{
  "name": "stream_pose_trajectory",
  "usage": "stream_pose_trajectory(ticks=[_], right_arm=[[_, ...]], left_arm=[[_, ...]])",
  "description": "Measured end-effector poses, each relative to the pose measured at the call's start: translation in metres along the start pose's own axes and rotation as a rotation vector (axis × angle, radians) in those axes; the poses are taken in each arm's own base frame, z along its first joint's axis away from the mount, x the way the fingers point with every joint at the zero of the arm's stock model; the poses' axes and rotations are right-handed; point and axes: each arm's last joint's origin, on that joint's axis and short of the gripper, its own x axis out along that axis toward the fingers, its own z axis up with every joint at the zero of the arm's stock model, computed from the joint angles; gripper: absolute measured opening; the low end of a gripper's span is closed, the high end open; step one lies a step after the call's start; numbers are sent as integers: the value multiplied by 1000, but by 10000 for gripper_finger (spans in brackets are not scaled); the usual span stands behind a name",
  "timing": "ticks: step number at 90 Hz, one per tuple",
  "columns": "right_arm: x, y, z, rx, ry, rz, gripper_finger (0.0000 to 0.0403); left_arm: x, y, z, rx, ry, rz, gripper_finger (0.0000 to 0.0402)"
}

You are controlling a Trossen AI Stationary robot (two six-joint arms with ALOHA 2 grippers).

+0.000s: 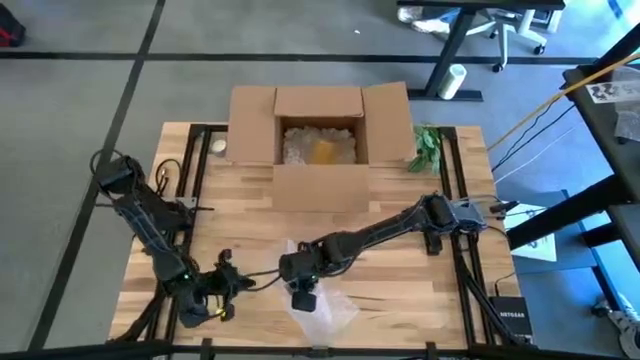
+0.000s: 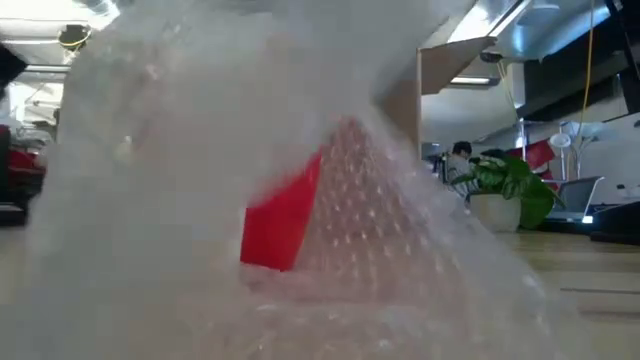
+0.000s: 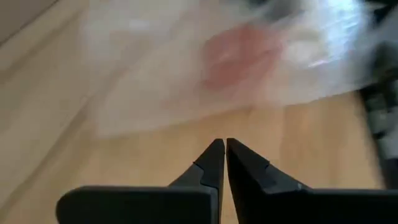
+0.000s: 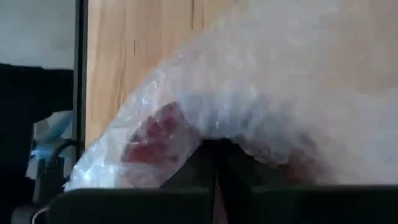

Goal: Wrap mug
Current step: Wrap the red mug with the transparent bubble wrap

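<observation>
A red ceramic mug [image 2: 283, 222] is shown near the front edge of the wooden desk [image 1: 400, 270], draped in a clear sheet of bubble wrap [image 1: 322, 305]. The right hand [image 1: 302, 296] is pressed into the wrap, apparently clamped on a fold. The left hand [image 3: 222, 149] is held together, empty, beside it. The wrap is judged soft, light and slippery, best gripped at a free edge; the mug is judged rigid and fragile. Its axis cannot be determined.
</observation>
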Motion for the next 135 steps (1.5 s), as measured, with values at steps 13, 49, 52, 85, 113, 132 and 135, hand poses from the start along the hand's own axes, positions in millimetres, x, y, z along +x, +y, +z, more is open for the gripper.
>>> stream_pose_trajectory(ticks=[13,49,52,85,113,132,135], right_arm=[[-2,6,0,-3,32,1,0],[-29,14,1,-11,157,-90,0],[-27,14,2,-11,156,-90,0],[-5,11,-5,-35,208,-129,0],[-4,11,-6,-62,216,-132,0],[-3,14,-4,-87,180,-120,0],[-3,14,-4,-90,177,-118,0]], left_arm=[[8,2,-11,-26,34,13,0],[49,10,-15,-24,-4,-21,0],[52,13,-14,-9,-6,-10,0],[74,15,20,93,-137,-30,0],[71,6,51,190,-326,-122,0],[65,0,59,200,-352,-261,0],[65,-1,61,201,-355,-287,0]])
